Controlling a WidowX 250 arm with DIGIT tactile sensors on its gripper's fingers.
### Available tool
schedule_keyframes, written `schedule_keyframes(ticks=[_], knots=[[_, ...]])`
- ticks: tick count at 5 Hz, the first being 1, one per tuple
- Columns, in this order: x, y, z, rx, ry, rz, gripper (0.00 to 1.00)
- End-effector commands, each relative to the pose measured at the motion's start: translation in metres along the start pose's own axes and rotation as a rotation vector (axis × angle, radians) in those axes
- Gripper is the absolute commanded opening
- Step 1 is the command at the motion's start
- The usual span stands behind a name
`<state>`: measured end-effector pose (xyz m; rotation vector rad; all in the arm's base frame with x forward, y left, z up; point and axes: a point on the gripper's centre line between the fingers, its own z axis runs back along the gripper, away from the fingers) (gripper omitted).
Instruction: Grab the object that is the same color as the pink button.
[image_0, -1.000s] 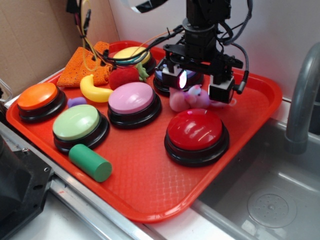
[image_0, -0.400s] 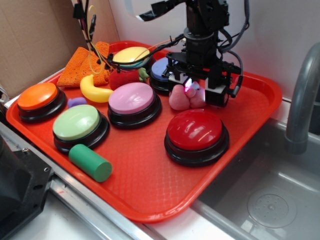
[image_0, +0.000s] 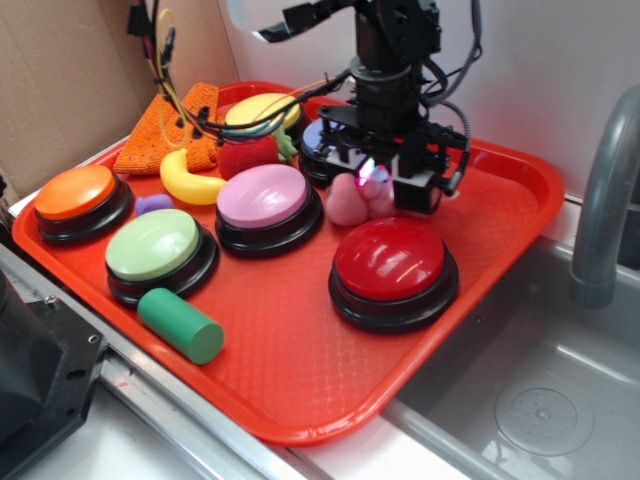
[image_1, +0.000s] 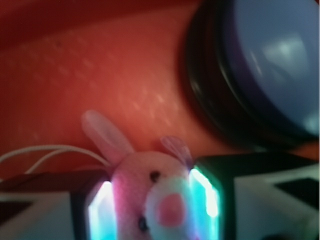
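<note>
The object, a small pink plush bunny (image_0: 349, 201), lies on the red tray (image_0: 300, 370) between the pink button (image_0: 263, 195) and the red button (image_0: 390, 258). My gripper (image_0: 372, 186) is down over it. In the wrist view the bunny (image_1: 150, 195) fills the gap of my gripper (image_1: 155, 212), and both glowing pads (image_1: 100, 215) press its head from either side. Its ears and its white loop string (image_1: 45, 150) stick out ahead. The gripper is shut on the bunny, which still rests on the tray.
The blue-lavender button (image_1: 275, 60) stands just behind the gripper. Also on the tray are a red strawberry (image_0: 245, 153), a banana (image_0: 185, 180), a green cylinder (image_0: 180, 325), green (image_0: 152, 245), orange (image_0: 75, 192) and yellow (image_0: 262, 105) buttons. A sink (image_0: 560, 400) and faucet (image_0: 600, 200) lie to the right.
The gripper has come down over the bunny and drifted slightly left. Its fingers have narrowed from wide open to pressing both sides of the bunny.
</note>
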<state>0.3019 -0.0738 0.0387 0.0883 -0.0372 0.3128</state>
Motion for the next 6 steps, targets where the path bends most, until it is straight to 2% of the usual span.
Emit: schedule_keyframes(ticks=[1,2,3,4,5,6], knots=[[-0.016,0.035,0.087,-0.131,-0.012,-0.189,0.0],[-0.044,0.05,0.114,-0.153,-0.016,-0.215,0.0],[-0.072,0.065,0.127,-0.183,0.007,-0.217,0.0],[-0.091,0.076,0.126,-0.215,0.035,-0.19,0.0],[-0.099,0.073,0.121,-0.201,0.012,-0.18,0.0],[-0.097,0.081,0.12,-0.186,0.017,-0.139,0.0]])
